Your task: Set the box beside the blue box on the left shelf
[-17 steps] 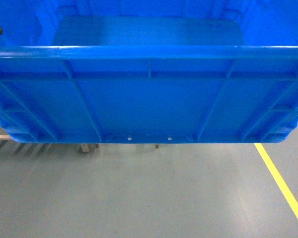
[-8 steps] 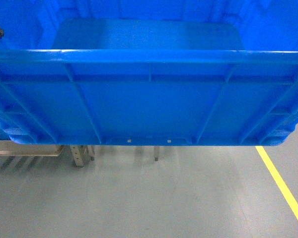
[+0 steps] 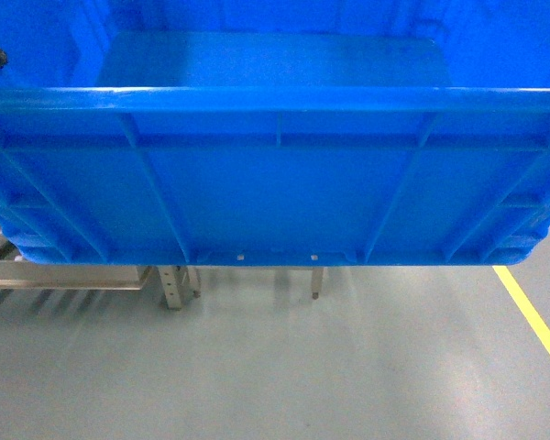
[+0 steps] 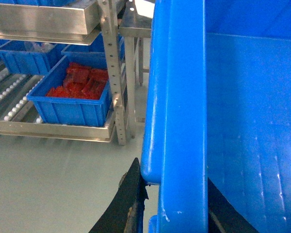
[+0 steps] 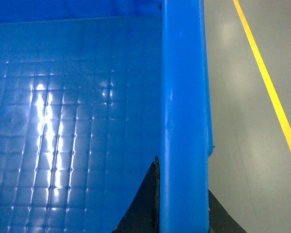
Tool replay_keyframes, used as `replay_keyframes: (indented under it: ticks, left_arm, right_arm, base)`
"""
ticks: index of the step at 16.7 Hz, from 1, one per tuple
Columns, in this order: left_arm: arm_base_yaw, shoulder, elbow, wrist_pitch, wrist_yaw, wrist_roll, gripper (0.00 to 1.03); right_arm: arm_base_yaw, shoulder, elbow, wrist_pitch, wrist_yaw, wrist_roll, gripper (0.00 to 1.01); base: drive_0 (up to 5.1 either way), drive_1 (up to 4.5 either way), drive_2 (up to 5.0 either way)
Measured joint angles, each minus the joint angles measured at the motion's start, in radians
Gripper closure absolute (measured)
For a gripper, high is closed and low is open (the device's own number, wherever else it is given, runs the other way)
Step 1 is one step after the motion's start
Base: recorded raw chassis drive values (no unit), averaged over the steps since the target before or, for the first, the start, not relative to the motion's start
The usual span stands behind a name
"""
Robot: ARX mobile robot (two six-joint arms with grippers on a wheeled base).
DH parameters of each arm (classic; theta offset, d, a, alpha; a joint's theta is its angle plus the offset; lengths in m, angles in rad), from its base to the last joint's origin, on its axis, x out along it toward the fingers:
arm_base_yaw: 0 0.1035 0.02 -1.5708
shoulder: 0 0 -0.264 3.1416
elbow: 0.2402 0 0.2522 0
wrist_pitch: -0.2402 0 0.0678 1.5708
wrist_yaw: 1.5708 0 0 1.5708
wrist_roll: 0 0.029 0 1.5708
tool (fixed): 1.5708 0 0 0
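The box, a large bright-blue ribbed crate, fills the upper head view and hangs above the floor. My left gripper is shut on its left rim, one black finger outside the wall and the other inside. My right gripper is shut on the right rim in the same way. The left shelf, a grey rack with white rollers, lies left of the crate. On it sits a smaller blue box holding red parts.
A second small blue box stands further back on the rack, under an upper metal shelf. A perforated rack post stands between shelf and crate. Rack legs show below the crate. A yellow floor line runs at right.
In the head view the rack legs and the yellow line have slid to the right, and more of the rack shows under the crate. The crate stays held at about the same height.
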Motion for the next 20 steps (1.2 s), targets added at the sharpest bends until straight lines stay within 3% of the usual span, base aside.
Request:
replay_keyframes:
  ticks: [20]
  left_arm:
    - [0.0, 0.0, 0.0, -0.001, 0.0, 0.0, 0.87]
  right_arm:
    - [0.0, 0.0, 0.0, -0.001, 0.0, 0.0, 0.94]
  base:
    - [-5.0, 2.46, 2.5]
